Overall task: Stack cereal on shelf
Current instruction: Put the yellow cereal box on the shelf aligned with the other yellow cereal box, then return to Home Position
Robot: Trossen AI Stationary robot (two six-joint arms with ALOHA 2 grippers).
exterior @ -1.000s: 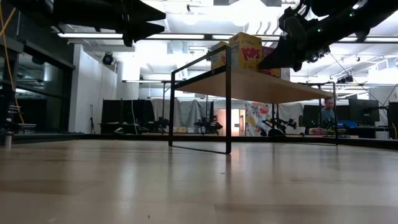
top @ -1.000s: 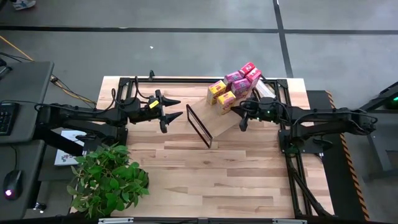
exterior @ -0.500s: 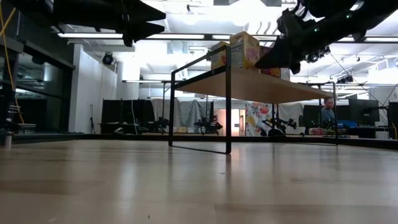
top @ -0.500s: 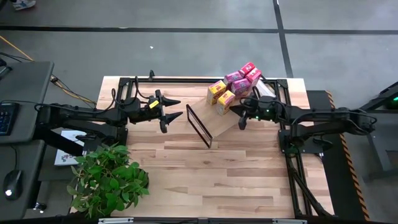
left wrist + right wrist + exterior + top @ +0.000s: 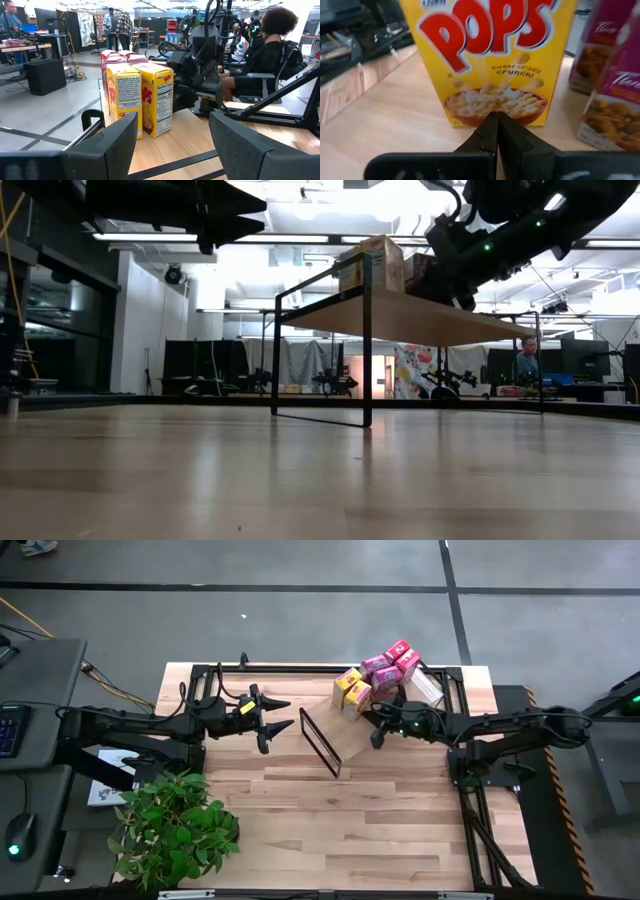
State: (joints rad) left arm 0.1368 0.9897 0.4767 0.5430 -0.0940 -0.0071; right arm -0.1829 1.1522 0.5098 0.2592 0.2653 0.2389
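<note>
Six cereal boxes stand upright on the shelf [image 5: 350, 743], grouped at its far right end: two yellow [image 5: 354, 690], two pink [image 5: 383, 672], two red [image 5: 403, 654]. My right gripper [image 5: 373, 720] is shut, and its tips are at the nearer yellow box [image 5: 490, 55], low on its printed front. It also shows in the low view [image 5: 450, 258], beside that box [image 5: 385, 262]. My left gripper [image 5: 283, 715] is open and empty, held in the air left of the shelf's wire-frame end [image 5: 320, 742]. Its wrist view looks at the yellow boxes [image 5: 140, 97]. My right gripper's shut fingertips [image 5: 497, 120] touch the nearer yellow box's front face just above its lower edge [image 5: 497, 107]. The fingers come roughly level from the table's right side. The box stands upright on the shelf board [image 5: 385, 125], beside the other yellow box.
A potted plant [image 5: 175, 830] stands at the table's near left corner. Black rails [image 5: 462, 780] run along the table's edges. A pink box [image 5: 615, 100] stands close beside the pushed box. A seated person [image 5: 272, 55] is in the room beyond the table.
My right gripper has moved toward the table's left and far side, against the nearer yellow box. The box has slid along the shelf board, still upright, and now stands next to the other yellow box.
</note>
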